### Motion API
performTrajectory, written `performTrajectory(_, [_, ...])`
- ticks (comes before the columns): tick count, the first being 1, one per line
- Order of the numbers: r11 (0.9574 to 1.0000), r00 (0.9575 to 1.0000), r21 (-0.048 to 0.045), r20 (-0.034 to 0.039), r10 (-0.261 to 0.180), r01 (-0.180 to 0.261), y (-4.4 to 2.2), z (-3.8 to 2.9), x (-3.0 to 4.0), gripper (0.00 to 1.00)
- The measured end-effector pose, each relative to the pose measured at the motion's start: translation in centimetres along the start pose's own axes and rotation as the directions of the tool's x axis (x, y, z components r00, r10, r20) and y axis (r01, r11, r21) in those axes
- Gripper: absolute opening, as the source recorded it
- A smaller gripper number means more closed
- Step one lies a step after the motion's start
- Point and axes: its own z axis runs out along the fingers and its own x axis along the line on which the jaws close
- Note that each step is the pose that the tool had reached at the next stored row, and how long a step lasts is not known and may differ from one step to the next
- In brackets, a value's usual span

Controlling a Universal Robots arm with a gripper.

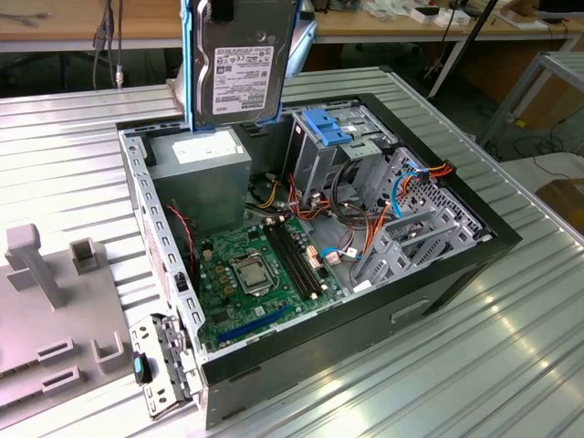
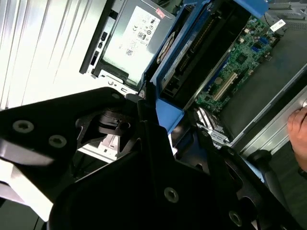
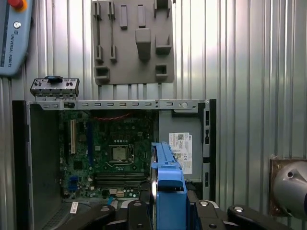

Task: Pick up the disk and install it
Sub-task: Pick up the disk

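Clamping disk [image 1: 242,64] upright, tool [image 3: 169,213] above case [image 1: 438,292]

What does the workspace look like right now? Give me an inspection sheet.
Surface: ribbed metal table, with the open computer case lying on it.
Job's things: disk held on edge in the air above the open case, not yet installed.
Clutter: grey fixture plate beside the case.
Grippers: gripper shut on the disk.
Cables: red, orange and blue wires by the drive cage.
Surroundings: wooden benches behind.
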Motion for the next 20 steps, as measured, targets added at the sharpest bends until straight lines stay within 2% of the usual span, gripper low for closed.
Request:
performTrajectory(10, [1.0000,1.0000,0.0002,-0.0001,0.006,-0.006,-1.35,0.26,1.32,0.37])
performTrajectory(20, [0.9999,0.9999,0.0002,-0.0003,0.015,-0.015,-2.37,0.44,2.34,0.37])
